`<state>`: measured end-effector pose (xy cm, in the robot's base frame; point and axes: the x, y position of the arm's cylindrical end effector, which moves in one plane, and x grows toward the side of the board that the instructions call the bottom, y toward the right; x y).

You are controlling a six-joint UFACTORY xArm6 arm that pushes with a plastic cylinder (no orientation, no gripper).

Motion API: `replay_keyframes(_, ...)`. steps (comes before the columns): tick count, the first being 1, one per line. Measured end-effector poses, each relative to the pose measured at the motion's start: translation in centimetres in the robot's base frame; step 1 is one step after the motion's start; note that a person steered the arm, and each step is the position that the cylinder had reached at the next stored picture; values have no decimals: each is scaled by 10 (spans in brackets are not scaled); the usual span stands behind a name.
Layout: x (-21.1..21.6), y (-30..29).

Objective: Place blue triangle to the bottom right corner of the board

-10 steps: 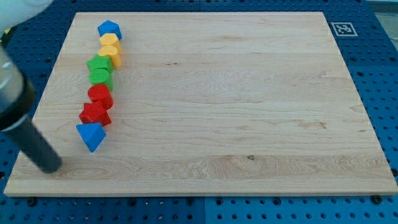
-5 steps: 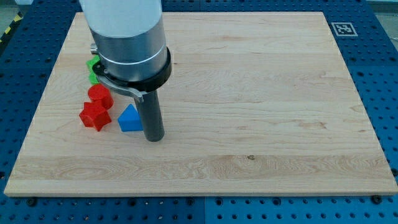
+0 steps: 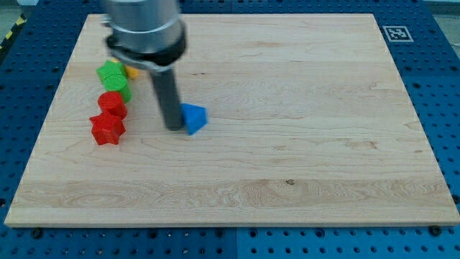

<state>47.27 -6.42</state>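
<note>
At the view's left stand a red star block [image 3: 108, 129], a red cylinder [image 3: 113, 104], two green blocks [image 3: 113, 76] and a yellow block [image 3: 133, 71] partly hidden by the arm. My tip [image 3: 173, 126] touches the left side of the blue triangle [image 3: 193, 118], left of the board's [image 3: 302, 144] centre; no claw on this rod. Top right, on the blue pegboard counter [image 3: 438, 86], a black-and-white square marker [image 3: 395, 33], no readable writing.

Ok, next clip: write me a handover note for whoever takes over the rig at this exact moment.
My tip: down on the board, touching the blue triangle from the view's left.
Blue triangle: left of the board's centre, apart from the others.
Red star, red cylinder, green blocks and a partly hidden yellow block: clustered at the view's left.
Left: push the triangle to the bottom right corner; not there yet.
</note>
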Motion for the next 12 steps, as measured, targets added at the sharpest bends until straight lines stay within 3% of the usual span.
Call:
replay_keyframes(2,4,143)
replay_keyframes(4,-7,73)
replay_keyframes(5,-39,61)
replay_keyframes(7,-17,153)
replay_keyframes(10,-15,197)
replay_keyframes(12,62,256)
